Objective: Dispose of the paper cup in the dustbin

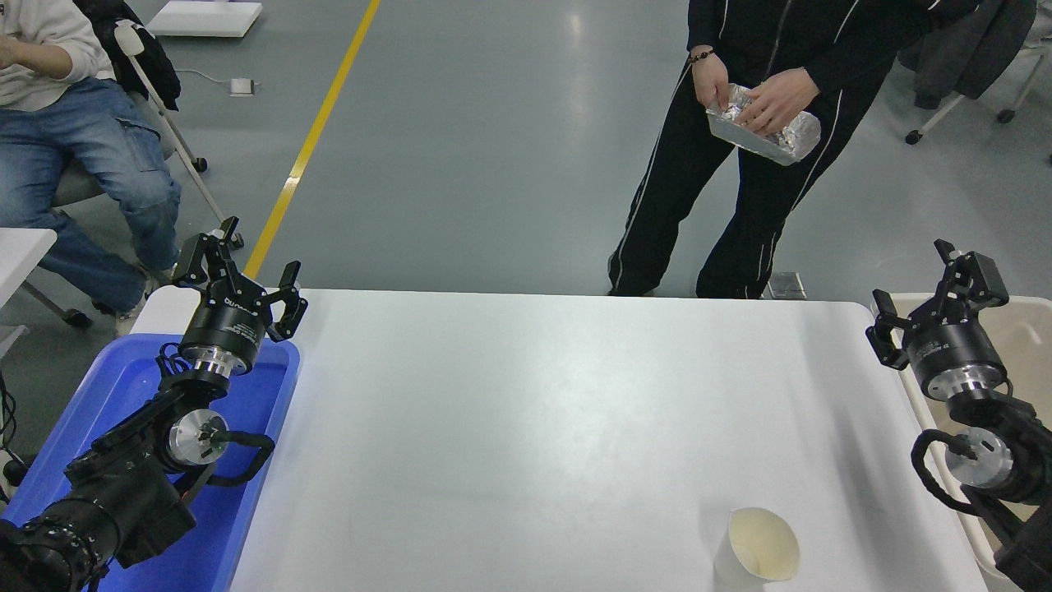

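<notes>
- One head view, high on the robot's side, looks forward and down over the white table (526,395).
- Floor lies beyond both pincers.

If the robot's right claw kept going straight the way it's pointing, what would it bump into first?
Probably nothing on the table. The right gripper is open and points up and away over the dustbin, toward bare floor. The paper cup sits behind it, nearer the camera. Depth is hard to judge.
</notes>
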`<state>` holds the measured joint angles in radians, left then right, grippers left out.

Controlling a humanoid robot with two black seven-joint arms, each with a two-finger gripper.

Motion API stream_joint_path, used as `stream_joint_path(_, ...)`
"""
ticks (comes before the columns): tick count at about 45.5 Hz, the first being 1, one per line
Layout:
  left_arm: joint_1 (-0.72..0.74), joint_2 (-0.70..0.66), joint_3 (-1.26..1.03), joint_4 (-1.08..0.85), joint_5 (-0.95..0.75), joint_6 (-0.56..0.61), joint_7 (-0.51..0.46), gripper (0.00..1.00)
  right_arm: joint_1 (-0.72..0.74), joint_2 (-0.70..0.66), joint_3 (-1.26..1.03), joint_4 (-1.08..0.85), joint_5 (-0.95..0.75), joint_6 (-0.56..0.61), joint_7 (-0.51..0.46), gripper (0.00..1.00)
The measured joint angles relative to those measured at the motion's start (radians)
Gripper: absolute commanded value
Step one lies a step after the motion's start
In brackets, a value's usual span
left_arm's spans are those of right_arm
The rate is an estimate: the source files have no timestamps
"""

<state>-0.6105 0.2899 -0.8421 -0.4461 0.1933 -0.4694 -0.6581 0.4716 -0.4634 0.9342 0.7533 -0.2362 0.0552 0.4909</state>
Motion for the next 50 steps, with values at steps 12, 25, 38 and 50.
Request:
stream_joint_path(12, 0.0, 0.0, 0.001, 0.0, 0.0, 0.0, 0.0, 1.0, -0.001, 0.0, 0.0, 0.0, 0.0, 0.0, 0.0, 0.99)
stream_joint_path(25, 0.0, 0.0, 0.001, 0.0, 0.0, 0.0, 0.0, 1.0, -0.001, 0.0, -0.002, 0.0, 0.0, 0.001, 0.0, 0.99)
stream_joint_path(38, 0.0, 0.0, 0.001, 0.0, 0.0, 0.0, 0.0, 1.0, -0.002, 0.001, -0.003, 0.002, 0.001, 0.006, 0.0, 0.99)
stream_joint_path(50, 0.0, 0.0, 0.0, 0.0, 0.0, 0.0, 0.0, 1.0, -0.002, 0.005, -0.006, 0.0, 0.01, 0.007, -0.001, 0.99)
